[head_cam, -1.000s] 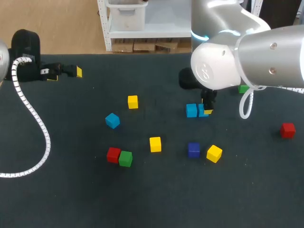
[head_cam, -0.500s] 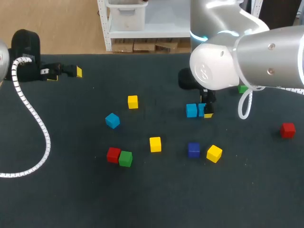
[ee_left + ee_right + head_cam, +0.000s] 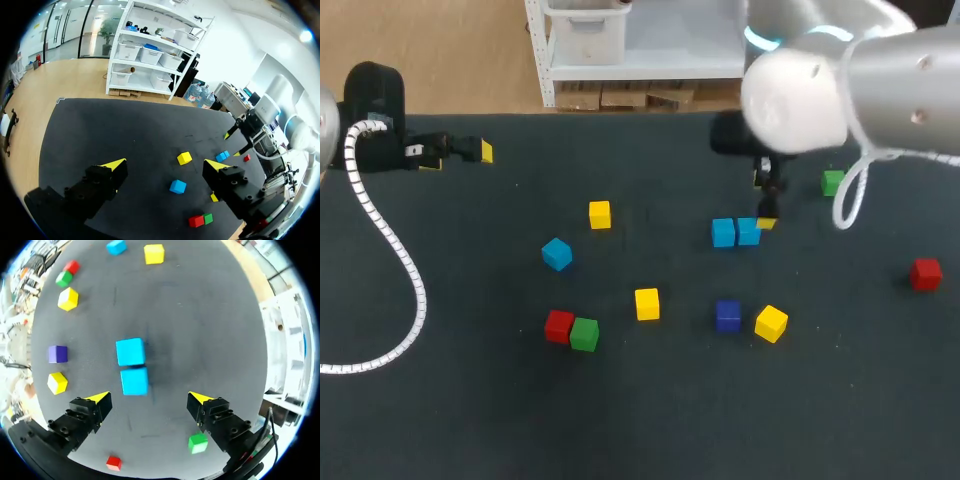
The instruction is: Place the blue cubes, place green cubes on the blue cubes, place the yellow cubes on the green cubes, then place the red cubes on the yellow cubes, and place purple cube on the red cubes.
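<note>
2 sky-blue cubes (image 3: 724,232) — side by side, a narrow gap between them

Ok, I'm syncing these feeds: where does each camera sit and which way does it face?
Head view: fixed above and behind the robot, facing down on the table; left gripper at its left, right gripper at its right.
Left wrist view: on the left wrist, facing across the table toward the right arm; own open fingers show.
Right wrist view: on the right wrist, facing down at the blue cube pair; own open fingers show.
Shared: all three show that blue pair.
</note>
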Robot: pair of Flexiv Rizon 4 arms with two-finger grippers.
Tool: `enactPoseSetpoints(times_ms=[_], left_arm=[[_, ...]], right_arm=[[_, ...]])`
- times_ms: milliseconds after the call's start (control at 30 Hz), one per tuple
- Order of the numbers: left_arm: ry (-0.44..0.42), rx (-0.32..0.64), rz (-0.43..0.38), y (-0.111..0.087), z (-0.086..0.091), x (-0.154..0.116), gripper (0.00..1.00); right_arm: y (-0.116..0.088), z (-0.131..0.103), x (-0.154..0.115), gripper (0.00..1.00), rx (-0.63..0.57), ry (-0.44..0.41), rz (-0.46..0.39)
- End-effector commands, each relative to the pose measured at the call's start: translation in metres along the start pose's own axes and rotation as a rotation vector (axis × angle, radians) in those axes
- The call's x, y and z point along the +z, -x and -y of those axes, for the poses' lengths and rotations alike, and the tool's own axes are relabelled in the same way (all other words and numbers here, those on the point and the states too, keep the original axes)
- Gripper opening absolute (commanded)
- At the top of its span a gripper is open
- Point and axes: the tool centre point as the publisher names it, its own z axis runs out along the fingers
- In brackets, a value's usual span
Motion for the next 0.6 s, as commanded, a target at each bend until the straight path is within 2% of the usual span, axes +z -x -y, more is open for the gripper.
enactPoseSetpoints(times_ms=[33,267,600], left_arm=[[-0.012,0.002,0.006,-0.001,-0.002,0.0,1.0],[-0.012,0.002,0.006,-0.001,-0.002,0.0,1.0],[-0.012,0.002,0.006,-0.001,-0.002,0.0,1.0]], right_arm=[[-0.012,0.007,-0.027,1.0,0.039,0.016,0.07],[-0.023,0.016,-0.05,1.0,0.156,0.001,0.163],[-0.032,0.023,-0.078,1.0,0.352,-0.001,0.361]])
